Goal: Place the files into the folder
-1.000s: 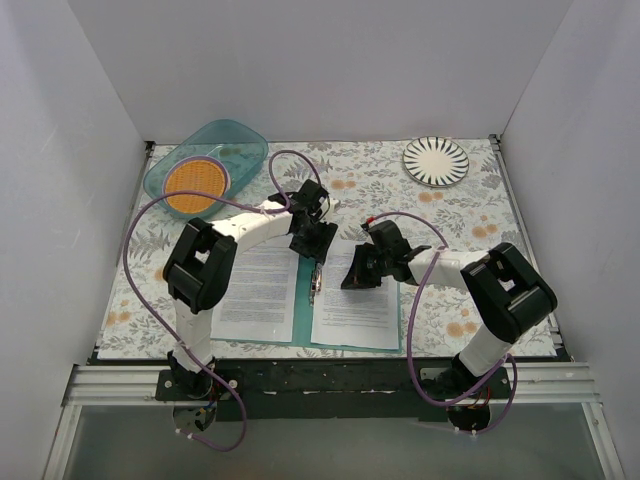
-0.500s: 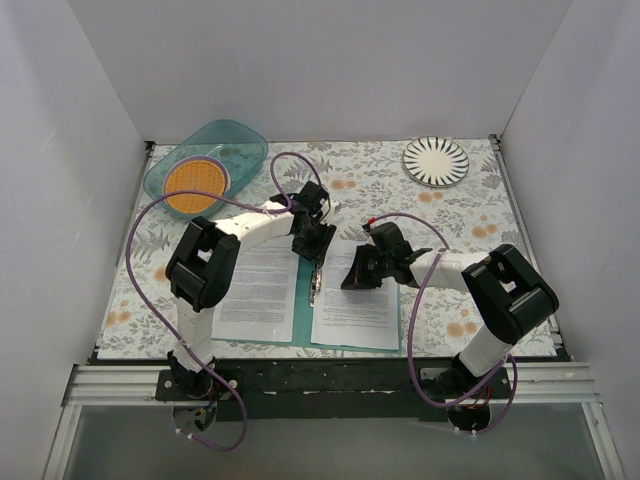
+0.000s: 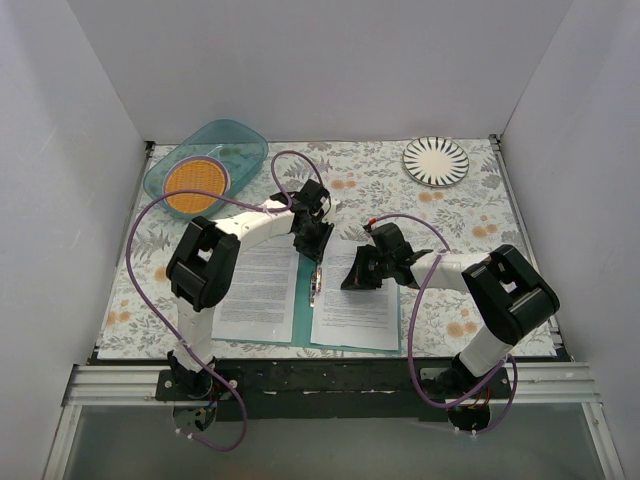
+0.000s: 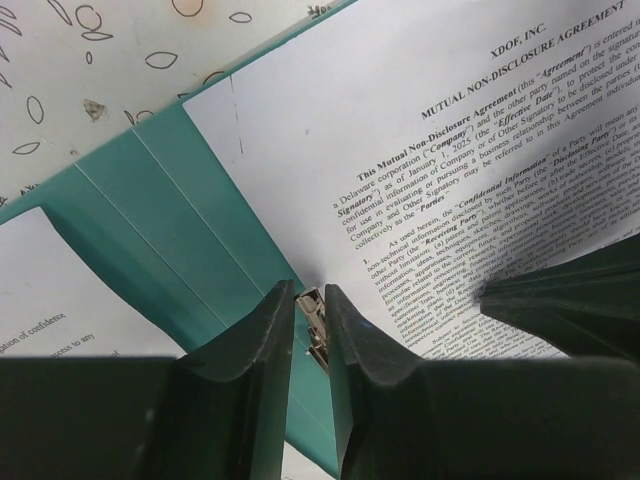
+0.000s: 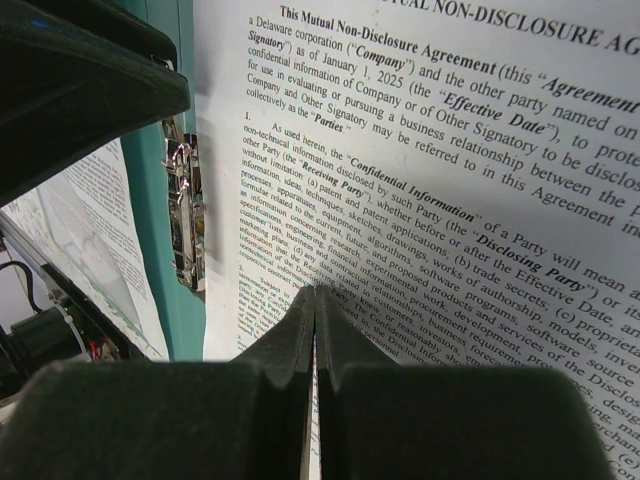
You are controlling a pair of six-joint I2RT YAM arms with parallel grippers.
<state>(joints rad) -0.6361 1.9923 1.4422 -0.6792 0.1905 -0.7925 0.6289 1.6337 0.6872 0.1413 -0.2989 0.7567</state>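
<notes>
A plain white back wall (image 3: 320, 60) and two white side walls, left (image 3: 60, 200) and right (image 3: 590, 150), close the desk (image 3: 390, 180) in on three sides. A pale cloth (image 4: 100, 60) printed with grey leaves and small orange flowers covers the desk top. Along the near edge runs a silver metal rail (image 3: 110, 385) with a black strip (image 3: 330, 375) beside it, and below that lies a dull grey surface (image 3: 330, 445). The light is soft and even, with only faint shadows.

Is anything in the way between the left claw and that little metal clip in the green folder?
Nothing visible. The left gripper straddles the metal clip on the spine of the folder; the printed sheet lies beside it, under the shut right gripper.
</notes>
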